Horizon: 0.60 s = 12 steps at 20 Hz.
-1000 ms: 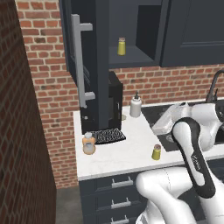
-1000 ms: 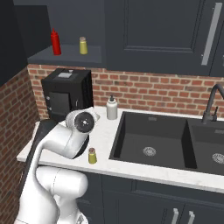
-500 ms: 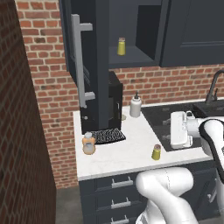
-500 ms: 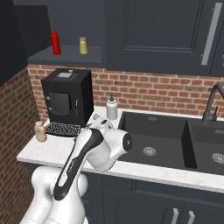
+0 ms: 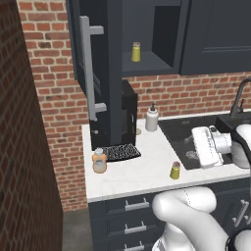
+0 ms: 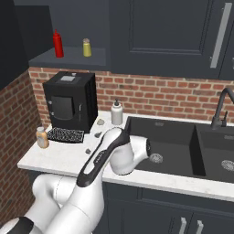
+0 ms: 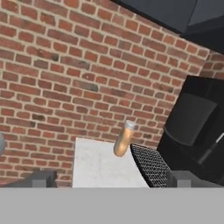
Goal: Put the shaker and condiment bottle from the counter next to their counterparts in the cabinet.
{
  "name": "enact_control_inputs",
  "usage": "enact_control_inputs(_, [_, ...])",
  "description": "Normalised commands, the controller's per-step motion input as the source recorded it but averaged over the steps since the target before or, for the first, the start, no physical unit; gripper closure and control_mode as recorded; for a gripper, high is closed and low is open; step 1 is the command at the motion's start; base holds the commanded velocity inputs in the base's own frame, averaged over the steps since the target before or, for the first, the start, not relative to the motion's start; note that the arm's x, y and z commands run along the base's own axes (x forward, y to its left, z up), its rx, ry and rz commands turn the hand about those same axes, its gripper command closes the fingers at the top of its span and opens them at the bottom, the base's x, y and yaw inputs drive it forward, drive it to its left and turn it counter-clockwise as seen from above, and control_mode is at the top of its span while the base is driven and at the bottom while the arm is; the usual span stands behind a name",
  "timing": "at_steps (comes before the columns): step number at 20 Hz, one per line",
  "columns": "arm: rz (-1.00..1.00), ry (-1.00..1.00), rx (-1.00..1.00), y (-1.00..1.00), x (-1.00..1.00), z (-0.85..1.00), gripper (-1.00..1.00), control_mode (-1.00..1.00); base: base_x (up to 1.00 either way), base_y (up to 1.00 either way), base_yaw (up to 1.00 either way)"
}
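From the left base view, the shaker stands near the front edge of the counter, with the condiment bottle well to its left beside a dark grid mat; a paler shaker sits on the open cabinet shelf. From the right base view, the condiment bottle stands at the counter's far left. In the hand view, the gripper is spread wide and empty, facing the condiment bottle.
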Motion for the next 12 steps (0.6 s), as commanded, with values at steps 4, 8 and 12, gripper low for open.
enact_control_inputs(4, [0.00,0.12,-0.14,-0.06,0.00,-0.42,-1.00,-1.00,0.00,0.00,0.00])
enact_control_inputs(8, [0.01,0.13,-0.13,-0.05,0.00,-0.47,-1.00,-1.00,0.00,0.00,0.00])
enact_control_inputs(12, [0.01,0.03,-0.01,0.00,0.00,-0.28,-1.00,-1.00,0.00,0.00,0.00])
